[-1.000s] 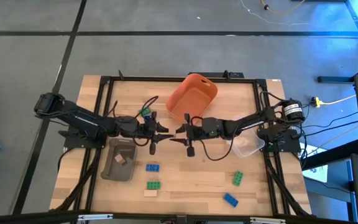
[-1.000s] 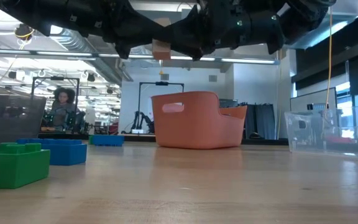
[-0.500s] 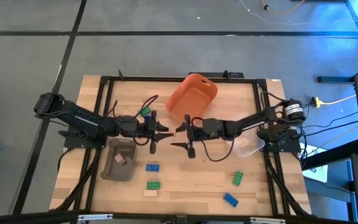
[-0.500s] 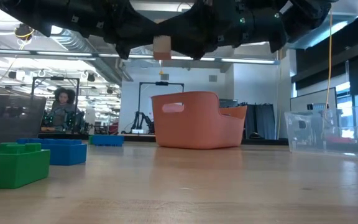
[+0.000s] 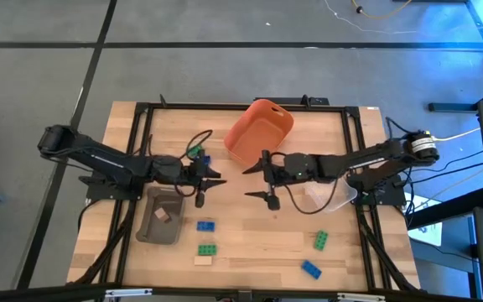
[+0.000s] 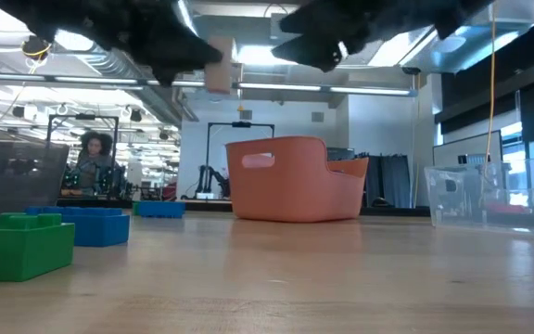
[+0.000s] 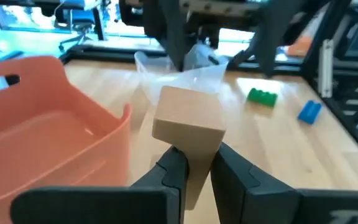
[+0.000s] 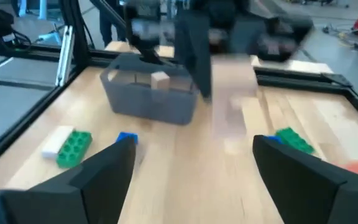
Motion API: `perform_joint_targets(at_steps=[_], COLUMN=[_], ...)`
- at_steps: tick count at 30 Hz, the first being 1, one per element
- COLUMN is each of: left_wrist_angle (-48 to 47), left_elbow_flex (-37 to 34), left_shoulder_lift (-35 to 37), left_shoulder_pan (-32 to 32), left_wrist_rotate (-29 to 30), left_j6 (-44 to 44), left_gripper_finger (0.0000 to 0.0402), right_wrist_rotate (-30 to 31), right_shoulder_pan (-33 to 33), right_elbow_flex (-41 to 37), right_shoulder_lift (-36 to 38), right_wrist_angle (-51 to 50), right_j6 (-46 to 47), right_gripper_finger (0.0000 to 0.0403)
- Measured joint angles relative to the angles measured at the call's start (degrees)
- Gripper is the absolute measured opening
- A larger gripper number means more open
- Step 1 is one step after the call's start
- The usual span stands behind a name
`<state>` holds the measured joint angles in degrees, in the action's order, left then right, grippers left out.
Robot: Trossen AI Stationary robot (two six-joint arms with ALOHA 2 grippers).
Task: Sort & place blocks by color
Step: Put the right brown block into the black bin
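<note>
My left gripper (image 5: 213, 178) hangs over the table's middle, shut on a pale tan block (image 7: 188, 118), also seen high up in the low view (image 6: 219, 77). My right gripper (image 5: 251, 183) faces it from the right, open and empty, a short gap away. On the table near the front lie a blue block (image 5: 205, 226), a green block (image 5: 207, 249), a tan block (image 5: 203, 261), another green block (image 5: 319, 241) and another blue block (image 5: 311, 269). One tan block (image 5: 163, 215) lies in the grey-brown tray (image 5: 152, 228). My left gripper pinches the tan block's near end (image 7: 194, 157) between its two fingers (image 7: 174, 171); most of the block juts out past the fingertips. The fingers lie level and point toward the table's right edge. The block is lifted clear, high above the table.
The orange bin (image 5: 259, 130) stands at the far middle, just behind both grippers. A clear bin (image 5: 335, 196) sits under the right arm at the right. Small green and blue pieces (image 5: 197, 153) lie beside the left arm.
My right gripper has opened, let go of the tan block and drawn back toward the table's right edge. My left gripper keeps the block and has pulled a little toward the left edge, so a gap now lies between the two grippers.
</note>
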<state>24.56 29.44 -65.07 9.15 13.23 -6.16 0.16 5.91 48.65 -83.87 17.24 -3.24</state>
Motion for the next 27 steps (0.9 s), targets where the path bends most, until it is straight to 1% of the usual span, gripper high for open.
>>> perform_joint_targets(at_steps=[3, 7, 11, 13, 15, 17, 20, 23, 27], left_wrist_angle=[-5.77, -13.95, -23.84, -29.0, -33.19, -36.73, -40.39, -42.89, -43.57], left_elbow_flex=[0.08, 0.1, 0.1, 0.11, 0.12, 0.18, 0.19, 0.19, 0.19], left_shoulder_lift=[4.05, 10.12, 15.89, 18.54, 20.42, 21.4, 21.78, 21.74, 21.76], left_shoulder_pan=[1.47, 5.45, 10.65, 13.61, 16.68, 19.79, 23.94, 27.45, 31.28], left_wrist_rotate=[1.71, 4.03, 4.76, 4.88, 6.35, 8.31, 9.36, 8.67, 8.09], left_j6=[-0.25, -2.44, -7.83, -11.22, -14.66, -17.15, -20.28, -22.33, -24.74], left_gripper_finger=[0.0044, 0.0045, 0.004, 0.0038, 0.0038, 0.0038, 0.0038, 0.0038, 0.0038], right_wrist_rotate=[0.56, 4.7, 9.76, 10.06, 9.47, 9.32, 9.32, 9.29, 9.28], right_shoulder_pan=[0.25, 1.16, 1.77, 1.9, 2.04, 2.2, 2.33, 2.4, 2.45], right_elbow_flex=[-2.46, -7.18, -11.4, -12.62, -13.39, -13.4, -13.4, -13.38, -13.38], right_shoulder_lift=[2.91, 7.15, 11.38, 12.94, 14.16, 14.44, 14.15, 13.93, 13.91], right_wrist_angle=[-0.1, 0.15, 1.55, 2.58, 2.77, 3.07, 3.69, 4.44, 4.86], right_j6=[0.0, 0.87, 2.64, 3.19, 3.67, 4.03, 4.35, 4.56, 4.76], right_gripper_finger=[0.0328, 0.0328, 0.0328, 0.0328, 0.0328, 0.0328, 0.0328, 0.0328, 0.0328])
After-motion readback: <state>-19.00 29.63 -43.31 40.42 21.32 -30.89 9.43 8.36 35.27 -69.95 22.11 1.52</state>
